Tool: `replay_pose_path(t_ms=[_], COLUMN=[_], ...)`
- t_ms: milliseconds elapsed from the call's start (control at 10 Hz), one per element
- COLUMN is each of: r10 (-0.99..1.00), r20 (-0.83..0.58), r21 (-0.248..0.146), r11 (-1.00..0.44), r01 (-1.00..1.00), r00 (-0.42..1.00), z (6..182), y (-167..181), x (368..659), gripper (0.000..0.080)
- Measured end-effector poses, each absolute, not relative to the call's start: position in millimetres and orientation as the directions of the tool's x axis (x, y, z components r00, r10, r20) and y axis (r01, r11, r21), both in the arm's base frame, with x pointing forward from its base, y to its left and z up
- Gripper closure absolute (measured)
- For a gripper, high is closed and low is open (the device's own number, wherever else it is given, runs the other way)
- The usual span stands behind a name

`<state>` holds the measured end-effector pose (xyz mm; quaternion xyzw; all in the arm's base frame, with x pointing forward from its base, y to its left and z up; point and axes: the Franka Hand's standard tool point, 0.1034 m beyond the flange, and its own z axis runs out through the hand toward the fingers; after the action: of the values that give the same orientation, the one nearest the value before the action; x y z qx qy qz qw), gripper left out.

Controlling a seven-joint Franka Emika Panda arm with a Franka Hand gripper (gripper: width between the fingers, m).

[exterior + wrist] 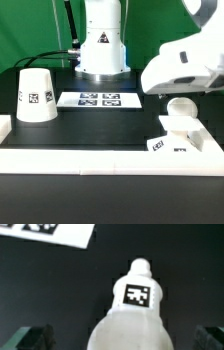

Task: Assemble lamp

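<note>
On the exterior view's left you have the lamp shade (35, 95) standing by itself on the black table (100, 125), wide end down. It is well apart from the other parts, so that step is not yet done.

In the middle, further back, the marker board (100, 99) lies flat in front of the robot's pedestal (103, 45).

On the exterior view's right, the lamp base (168, 140) sits near the white border rail (80, 157). The round bulb (182, 107) lies on its side on the table, behind the base. It is not yet screwed home or set in place.

The gripper (122, 336) hangs just above the bulb. In the wrist view its dark fingers (35, 336) stand wide apart on either side of a white tagged lamp part, touching nothing, so your hand is released and carries nothing.

By my reading, base and bulb are still separate. What is left is grasping the bulb and screwing it into the base, then fetching the shade and lowering it over the bulb.
</note>
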<state>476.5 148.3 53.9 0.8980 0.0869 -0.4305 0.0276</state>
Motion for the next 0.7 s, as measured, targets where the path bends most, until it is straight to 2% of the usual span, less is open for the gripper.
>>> replay_pose_path(t_ms=[700], r10=[0.131], r20=[-0.766], r21=[-0.024], r11=[-0.984], r01=[0.175], r00=[0.629], z=[36.9], y=[145.8], x=[470.6], gripper=[0.0101])
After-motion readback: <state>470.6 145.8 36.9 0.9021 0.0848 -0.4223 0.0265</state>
